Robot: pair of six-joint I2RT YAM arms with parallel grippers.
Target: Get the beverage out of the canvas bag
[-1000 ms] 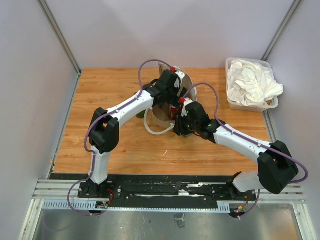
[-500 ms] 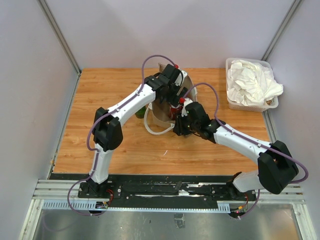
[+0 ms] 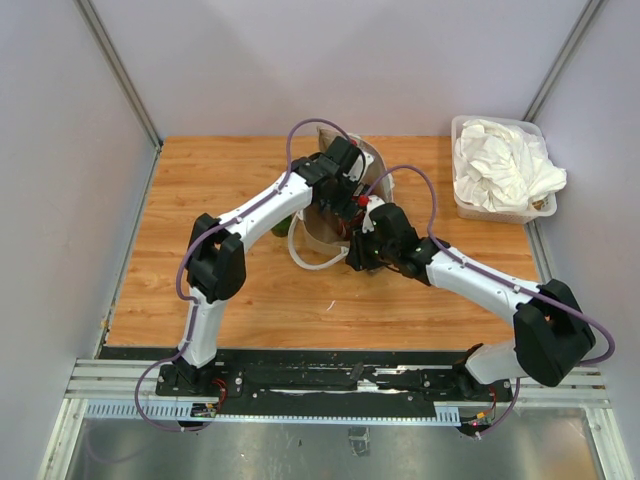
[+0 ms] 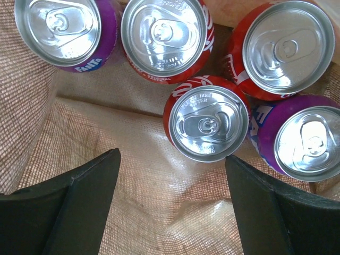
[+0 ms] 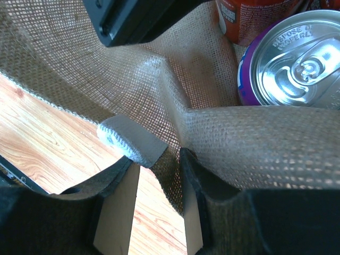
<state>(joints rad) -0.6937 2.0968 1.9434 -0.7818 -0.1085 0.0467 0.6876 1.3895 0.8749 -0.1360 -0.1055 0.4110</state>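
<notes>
Left gripper: the left gripper [image 4: 172,207] is hanging inside the tan-brown woven canvas bag [image 4: 133,175] with its jaws spread wide and gripping nothing. Its dark fingers [image 4: 79,207] are showing at the bottom corners of the wrist view.
Right gripper: the right gripper [image 5: 159,180] is pinching the bag's rim, jaws almost closed on the cloth beside a small white fabric patch [image 5: 127,141], and is propping the mouth open.
Beverage: five cans are standing upright on the bag's floor. The red aluminium can [image 4: 208,123] at mid-frame is sitting nearest the open jaws, but off toward the right-hand finger.
Crowding risk: that can is touching the purple aluminium can [image 4: 308,141] at the right edge. I reckon a finger could be coming down on a lid or wedging between the two.
Cloth risk: loose weave is lying under the jaws, so closing low might be trapping fabric and lifting the bag too.
Rim risk: if the pinch is slipping, the mouth could be folding over the wrist.
Surroundings: on the wooden table [image 3: 220,180], the clear plastic bin of white cloth [image 3: 500,170] is sitting at upper right, well apart.
</notes>
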